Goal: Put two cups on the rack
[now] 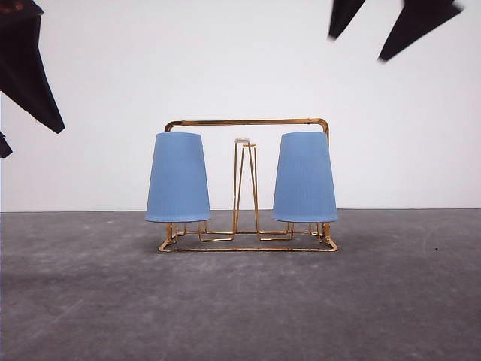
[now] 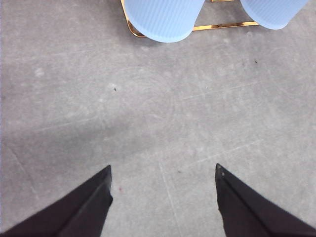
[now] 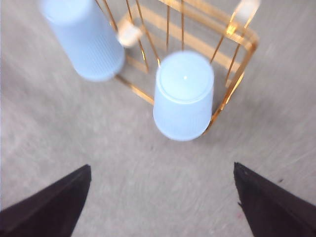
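- A gold wire rack (image 1: pixel 248 122) is seen standing on a grey tabletop (image 1: pixel 240 308) before a plain white wall (image 1: pixel 240 68), about midway across the front view.
- The rack is made up of a rectangular frame handle across the top, a rectangular wire base, and a tall hairpin prong with a white tip (image 1: pixel 242 140) rising at the centre.
- Two light-blue ribbed cups are set upside down on the rack, flared rims downward and closed bottoms upward.
- The left cup (image 1: pixel 178 177) is placed at the rack's left end; the right cup (image 1: pixel 304 177) is placed at its right end. The bare central prong stands between them, and the cups are kept well apart.
- Both cup rims are held just above the wire base, with thin wire legs visible beneath them.
- The left gripper (image 2: pixel 163 173) is seen in its wrist view above bare tabletop on the near side of the rack; its dark jaws are spread wide with nothing between them.
- The right gripper (image 3: pixel 163 170) is seen in its wrist view above the tabletop, near the right cup; its jaws are likewise spread wide and empty. This view is blurred.
- In the front view, dark gripper parts are seen at the upper left and upper right corners, clear of the rack.
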`<state>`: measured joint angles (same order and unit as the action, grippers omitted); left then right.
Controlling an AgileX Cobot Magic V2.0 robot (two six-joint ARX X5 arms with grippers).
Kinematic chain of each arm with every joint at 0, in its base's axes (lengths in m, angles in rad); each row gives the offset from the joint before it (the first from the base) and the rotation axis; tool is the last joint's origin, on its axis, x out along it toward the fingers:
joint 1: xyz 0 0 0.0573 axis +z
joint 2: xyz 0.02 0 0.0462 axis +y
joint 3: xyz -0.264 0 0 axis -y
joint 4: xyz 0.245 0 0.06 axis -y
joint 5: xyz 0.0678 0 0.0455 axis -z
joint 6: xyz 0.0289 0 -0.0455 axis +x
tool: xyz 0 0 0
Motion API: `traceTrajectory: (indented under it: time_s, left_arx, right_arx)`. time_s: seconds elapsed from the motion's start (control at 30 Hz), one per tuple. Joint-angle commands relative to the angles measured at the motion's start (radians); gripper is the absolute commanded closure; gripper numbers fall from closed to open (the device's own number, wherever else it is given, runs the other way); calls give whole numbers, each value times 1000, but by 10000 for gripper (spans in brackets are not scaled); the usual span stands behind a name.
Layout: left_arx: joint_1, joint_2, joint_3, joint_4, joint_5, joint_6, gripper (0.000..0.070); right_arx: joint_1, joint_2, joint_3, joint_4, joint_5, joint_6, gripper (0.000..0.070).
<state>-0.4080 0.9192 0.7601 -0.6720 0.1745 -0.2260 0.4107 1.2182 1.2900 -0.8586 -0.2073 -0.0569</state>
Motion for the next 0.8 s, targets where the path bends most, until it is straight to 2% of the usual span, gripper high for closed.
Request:
traceTrajectory:
  time_s: [0.0, 0.23, 0.4, 0.67, 0.7, 0.77]
  left_arx:
    - [-4, 9, 11, 8, -2, -3, 321]
    - [-4, 9, 11, 9, -2, -3, 321]
    - [-4, 9, 11, 15, -2, -2, 321]
    - [-4, 9, 11, 7, 8, 0, 321]
    - [-5, 9, 11, 7, 10, 0, 351]
    - [-8, 9, 11, 13, 14, -1, 700]
  right_arx:
    - [4, -74, -104, 72, 1, 33, 131]
    - [4, -387, -496, 357, 2, 205, 134]
    - [4, -495, -705, 514, 5, 313, 136]
    - [4, -480, -755, 469, -1, 311, 144]
    - [4, -482, -755, 469, 0, 311, 195]
    - [4, -482, -755, 469, 2, 310, 586]
